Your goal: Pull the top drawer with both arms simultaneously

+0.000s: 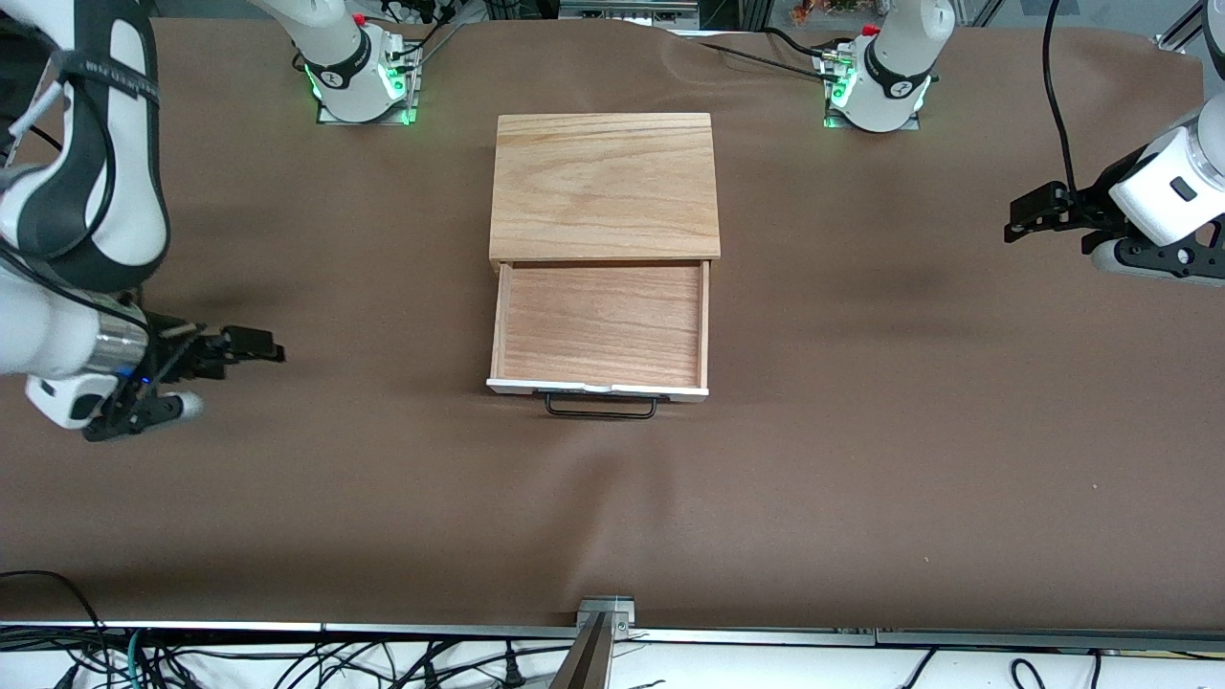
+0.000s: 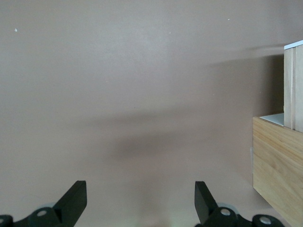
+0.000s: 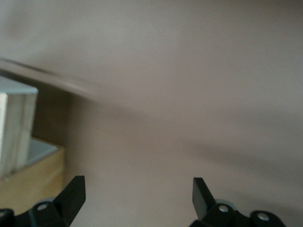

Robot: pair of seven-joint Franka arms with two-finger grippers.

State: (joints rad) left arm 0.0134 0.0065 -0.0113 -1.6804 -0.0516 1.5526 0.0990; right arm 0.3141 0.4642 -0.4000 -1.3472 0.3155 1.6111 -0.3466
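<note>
Brown cloth (image 1: 861,459) covers the whole table you are working over, and the cabinet (image 1: 605,187) sits on it midway between the two bases, its wood-grain top slab facing up.

You will see the top drawer (image 1: 601,325) standing pulled out of the cabinet toward the front camera. Its light-wood floor is bare, its white front panel is the edge nearest that camera, and the black wire handle (image 1: 601,410) hangs off the panel with nothing on it.

Your left gripper (image 1: 1022,218) is up over the cloth at the left arm's end of the table, well apart from the cabinet. In the left wrist view its two black fingers (image 2: 72,202) stand wide apart with only cloth between them; they hold nothing and touch nothing. That same view catches the cabinet's wooden side and the drawer's side wall at one edge.

Your right gripper (image 1: 258,346) hangs over the cloth at the right arm's end, also well apart from the drawer. In the right wrist view its fingers (image 3: 71,196) are spread just as wide, empty, with bare cloth in the gap. A pale corner of the drawer and the cabinet's wood show at the edge of that view, somewhat blurred.

Neither gripper is in contact with the handle, the panel or the cabinet.
</note>
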